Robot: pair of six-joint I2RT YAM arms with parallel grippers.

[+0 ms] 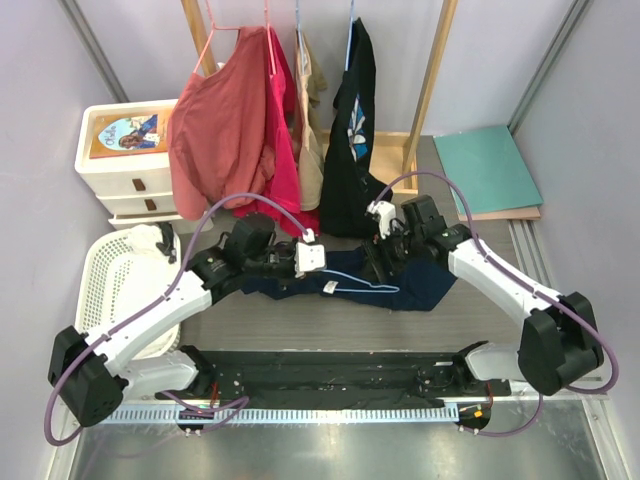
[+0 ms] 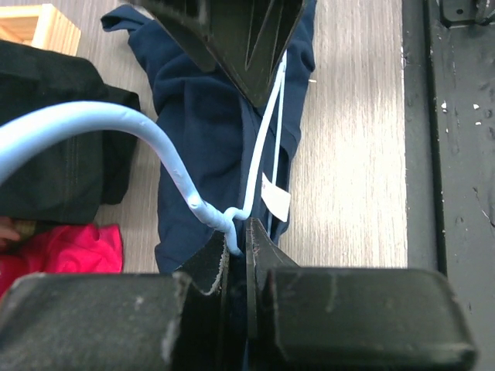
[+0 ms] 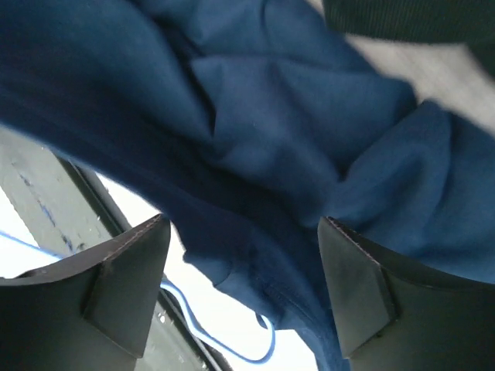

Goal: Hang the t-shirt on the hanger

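The navy t-shirt (image 1: 405, 283) lies crumpled on the table between the arms, with its white tag (image 2: 276, 197) showing. The light-blue hanger (image 1: 368, 286) lies partly in the shirt, and its hook (image 2: 100, 124) curves away to the left in the left wrist view. My left gripper (image 1: 306, 258) is shut on the hanger's twisted neck (image 2: 224, 224). My right gripper (image 1: 385, 255) is open and low over the shirt. Navy cloth (image 3: 271, 154) fills the gap between its fingers (image 3: 128, 278), and a loop of hanger wire (image 3: 232, 352) shows below the cloth.
A wooden rack behind holds red and pink shirts (image 1: 225, 120) and a black graphic shirt (image 1: 352, 130) hanging down close to the work area. White drawers (image 1: 125, 160) and a laundry basket (image 1: 105, 275) stand at the left. A teal folder (image 1: 490, 170) lies at the back right.
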